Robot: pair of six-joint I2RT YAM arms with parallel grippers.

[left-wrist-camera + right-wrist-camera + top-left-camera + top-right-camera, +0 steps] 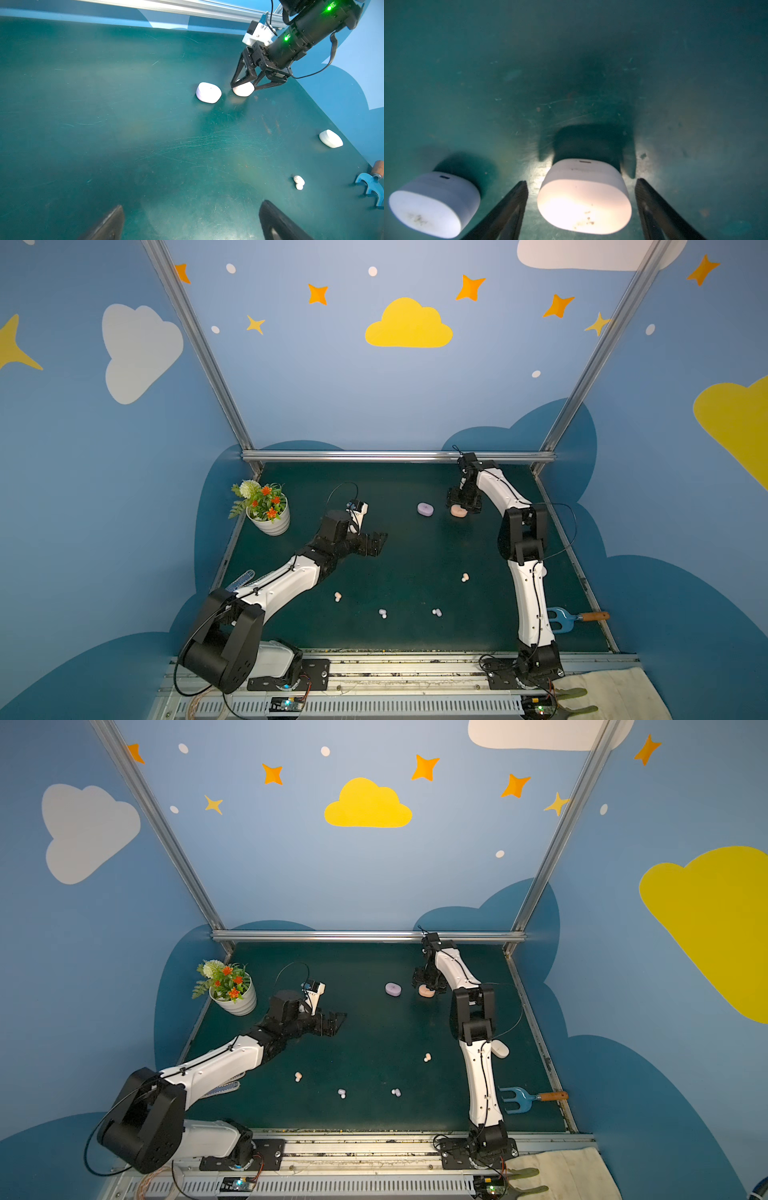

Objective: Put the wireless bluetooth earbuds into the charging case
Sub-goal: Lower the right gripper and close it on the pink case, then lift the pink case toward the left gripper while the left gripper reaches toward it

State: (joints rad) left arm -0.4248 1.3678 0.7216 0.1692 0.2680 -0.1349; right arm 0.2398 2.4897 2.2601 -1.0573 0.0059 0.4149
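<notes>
My right gripper (581, 181) is open and straddles the closed peach charging case (584, 197), with a gap on each side; in a top view it (461, 506) stands over that case (458, 512) at the back right. A lavender case (425, 509) lies just left of it, and a white case (500, 1049) lies beside the right arm. Two peach earbuds (337, 596) (465, 577) and two lavender ones (382, 613) (436, 612) lie loose near the front. My left gripper (380, 541) (193, 205) is open and empty over bare mat.
A white flower pot (268, 510) stands at the back left. A blue garden fork (569, 618) lies at the right edge to the right of the right arm. A mesh brush (241, 580) lies under the left arm. An aluminium rail (395, 456) bounds the back.
</notes>
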